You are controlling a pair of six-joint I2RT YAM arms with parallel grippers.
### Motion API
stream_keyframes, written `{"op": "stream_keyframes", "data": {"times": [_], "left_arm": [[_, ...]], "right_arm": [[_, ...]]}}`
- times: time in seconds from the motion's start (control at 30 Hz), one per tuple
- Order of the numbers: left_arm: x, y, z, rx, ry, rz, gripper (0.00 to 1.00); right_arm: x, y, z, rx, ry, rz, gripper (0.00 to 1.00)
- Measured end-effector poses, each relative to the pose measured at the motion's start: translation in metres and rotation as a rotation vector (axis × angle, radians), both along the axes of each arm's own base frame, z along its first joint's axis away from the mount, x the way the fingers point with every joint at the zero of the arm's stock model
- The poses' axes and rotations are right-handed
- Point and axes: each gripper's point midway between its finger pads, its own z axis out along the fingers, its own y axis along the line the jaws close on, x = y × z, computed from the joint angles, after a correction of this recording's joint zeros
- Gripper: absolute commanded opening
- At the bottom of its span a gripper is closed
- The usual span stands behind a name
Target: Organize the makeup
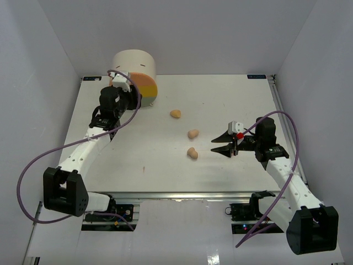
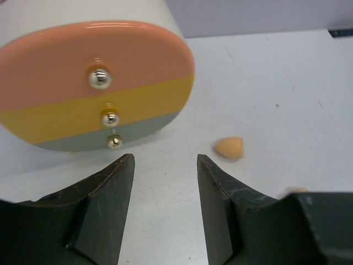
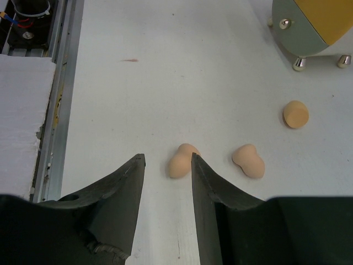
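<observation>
Your left claw [image 2: 165, 160] stood half open, empty, before drawer unit [image 2: 94, 110], right claw [image 1: 217, 144] likewise, empty, near sponge [image 3: 181, 161].

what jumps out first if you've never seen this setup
The big round cream drawer unit with orange, yellow and green fronts stands at the far left of the table, the left gripper open just before it. Three tan sponges lie scattered mid-table, with the right gripper open beside the nearest two.
</observation>
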Motion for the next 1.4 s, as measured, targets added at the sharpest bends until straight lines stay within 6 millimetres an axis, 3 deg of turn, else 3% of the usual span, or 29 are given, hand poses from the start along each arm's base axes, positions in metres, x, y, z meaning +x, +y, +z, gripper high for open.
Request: {"op": "stream_keyframes", "data": {"times": [0.1, 0.3, 0.43, 0.97, 1.2, 1.4], "left_arm": [[0.007, 0.019, -0.014, -0.085, 0.031, 0.066, 0.54], [0.020, 0.040, -0.103, -0.195, 0.261, 0.150, 0.59], [0.025, 0.039, -0.139, -0.259, 0.348, 0.157, 0.60], [0.057, 0.037, -0.169, -0.480, 0.306, 0.145, 0.58], [0.067, 0.037, -0.166, -0.573, 0.265, 0.158, 0.56], [0.073, 0.040, -0.176, -0.625, 0.269, 0.205, 0.56]], "right_arm": [[0.001, -0.001, 0.000, 0.000, 0.000, -0.005, 0.45], [0.002, -0.003, 0.000, 0.000, 0.000, -0.012, 0.45], [0.002, -0.003, 0.000, 0.000, 0.000, -0.013, 0.45], [0.003, -0.003, -0.002, -0.001, 0.012, -0.013, 0.45], [0.003, -0.002, -0.002, -0.001, 0.014, -0.013, 0.46], [0.004, -0.002, -0.003, -0.002, 0.018, -0.013, 0.46]]}}
